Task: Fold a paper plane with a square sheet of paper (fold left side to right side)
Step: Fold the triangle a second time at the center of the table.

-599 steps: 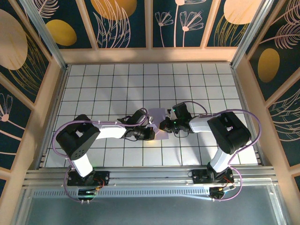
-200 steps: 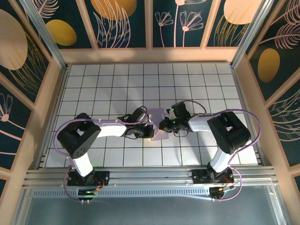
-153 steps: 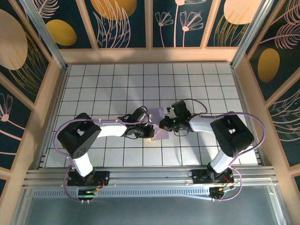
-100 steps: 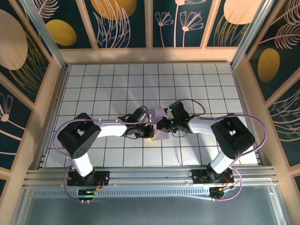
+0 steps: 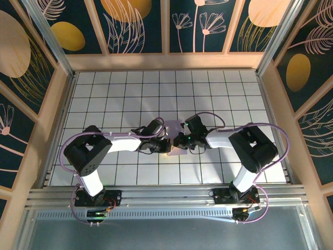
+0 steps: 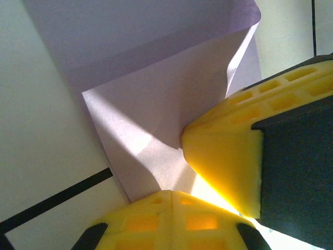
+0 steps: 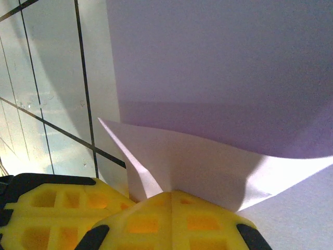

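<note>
The thin, plain lavender square sheet of paper (image 5: pixel 174 125) lies near the middle of the white, dark-lined grid tabletop (image 5: pixel 104 88), slightly toward the near edge, partly folded, with one lit flap lying over a shaded layer (image 6: pixel 156 104). The left hand (image 5: pixel 165 145) and the right hand (image 5: pixel 179 139) meet over it, so from above only a strip at its far edge and a small piece at its near edge show. On the left wrist view, the left hand (image 6: pixel 171 194) has its ribbed yellow fingers pressed together, tips at the flap's near corner. Another yellow finger (image 6: pixel 223 151) on a black mount comes in from the right and sits against the same flap. On the right wrist view, the right hand (image 7: pixel 171 194) is likewise closed tight, with its tips where a raised crease of the sheet (image 7: pixel 218 62) runs down to them. Whether either hand nips a layer or merely presses on it, I cannot tell. Another yellow finger (image 7: pixel 47 208) sits at the lower left over the bare tiles. Beyond the hands, the black-and-white left arm (image 5: pixel 122 143) and right arm (image 5: pixel 223 138) reach inward from their bases, trailing purple cables (image 5: pixel 61 156). A metal rail (image 5: pixel 166 195) crosses the near edge. Wood-framed dark blue wall panels (image 5: pixel 135 26) with gold ovals and line-drawn leaves enclose the other sides.
</note>
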